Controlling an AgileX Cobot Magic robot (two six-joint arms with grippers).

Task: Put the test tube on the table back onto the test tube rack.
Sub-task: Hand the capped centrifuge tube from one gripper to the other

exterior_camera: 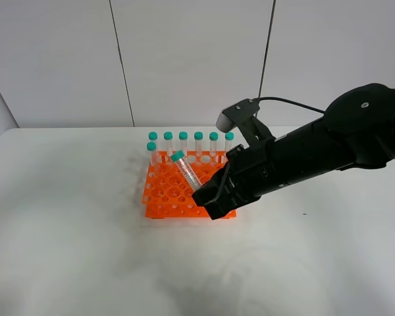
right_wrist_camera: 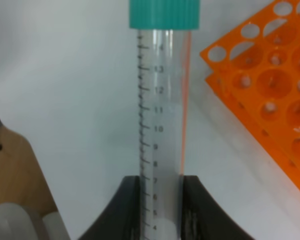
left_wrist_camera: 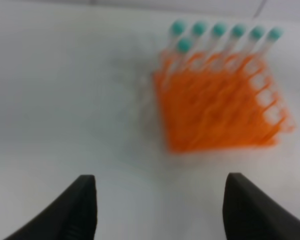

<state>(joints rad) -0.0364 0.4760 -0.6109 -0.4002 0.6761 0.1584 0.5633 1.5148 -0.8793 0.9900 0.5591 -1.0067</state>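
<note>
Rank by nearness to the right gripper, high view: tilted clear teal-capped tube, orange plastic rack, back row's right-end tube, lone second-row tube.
1. Tilted clear teal-capped test tube: clamped in the right gripper.
2. Orange plastic test tube rack: gripper at its front right.
3. Back row's right-end tube: behind the gripper.
4. Lone second-row tube: rack's far-left side.

Your right arm [exterior_camera: 316, 155] stretches leftward from the right, right claw [exterior_camera: 209, 196] clamped on the test tube [exterior_camera: 186, 172]; your left claw [left_wrist_camera: 160, 200] gapes wide.
</note>
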